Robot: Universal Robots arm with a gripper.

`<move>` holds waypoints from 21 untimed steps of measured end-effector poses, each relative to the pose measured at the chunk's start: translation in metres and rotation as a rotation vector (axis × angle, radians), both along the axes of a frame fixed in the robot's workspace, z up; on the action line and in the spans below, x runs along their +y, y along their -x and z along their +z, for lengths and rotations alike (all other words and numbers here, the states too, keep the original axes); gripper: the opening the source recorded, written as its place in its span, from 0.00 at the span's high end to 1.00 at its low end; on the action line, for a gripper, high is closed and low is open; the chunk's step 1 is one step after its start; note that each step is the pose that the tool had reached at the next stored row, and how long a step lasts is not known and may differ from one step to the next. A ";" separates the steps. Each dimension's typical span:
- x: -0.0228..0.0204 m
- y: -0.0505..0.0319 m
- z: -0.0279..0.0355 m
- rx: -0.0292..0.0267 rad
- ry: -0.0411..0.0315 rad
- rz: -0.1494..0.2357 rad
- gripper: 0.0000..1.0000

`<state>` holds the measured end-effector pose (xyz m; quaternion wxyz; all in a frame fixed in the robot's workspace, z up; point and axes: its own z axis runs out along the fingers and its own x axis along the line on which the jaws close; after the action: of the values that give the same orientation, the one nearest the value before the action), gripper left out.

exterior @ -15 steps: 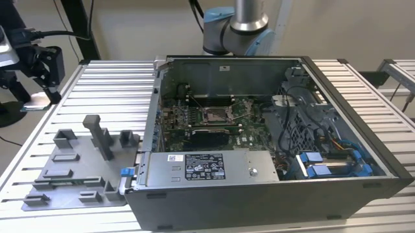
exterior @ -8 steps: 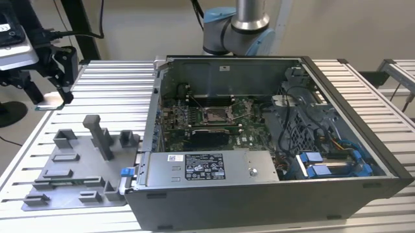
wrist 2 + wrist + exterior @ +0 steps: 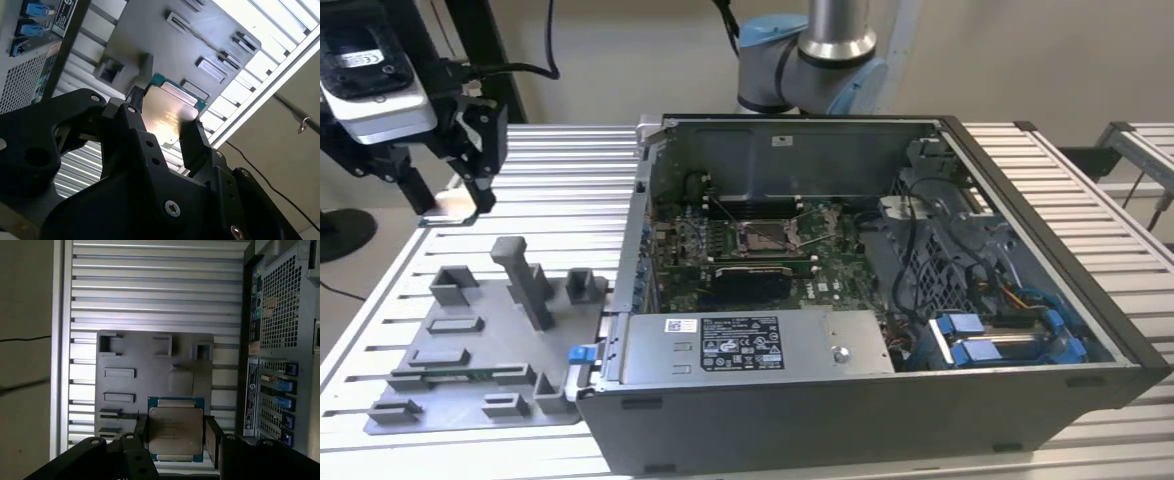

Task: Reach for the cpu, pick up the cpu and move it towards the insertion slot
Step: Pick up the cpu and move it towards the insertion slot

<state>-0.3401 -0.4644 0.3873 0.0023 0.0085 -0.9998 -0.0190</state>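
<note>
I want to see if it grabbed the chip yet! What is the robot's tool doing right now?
Tool: closed on the cpu, gripping it by two opposite edges, up off the grey fixture plate.

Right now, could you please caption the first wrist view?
Gripper holds the cpu by opposite edges, grey fixture plate behind.

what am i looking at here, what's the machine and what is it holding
This is one robot arm at a slatted metal table. The exterior view sees the whole scene from off the arm; both wrist views come from cameras riding near its gripper. On the table sit a grey fixture plate and an open computer case, with the insertion slot, a square metal-framed socket, inside. The black fingers are shut on the cpu, a small silvery chip, held in the air apart from the plate.
</note>
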 end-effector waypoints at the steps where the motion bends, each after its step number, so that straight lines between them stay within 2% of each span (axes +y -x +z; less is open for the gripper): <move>1: 0.0000 -0.0030 0.0000 0.0000 0.0000 0.000 1.00; 14: 0.0000 -0.0408 0.0000 0.0000 0.0000 0.000 1.00; 21: 0.0000 -0.0582 0.0000 0.0000 0.0000 0.000 1.00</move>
<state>-0.2819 -0.4644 0.3872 0.0023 0.0084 -0.9998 -0.0190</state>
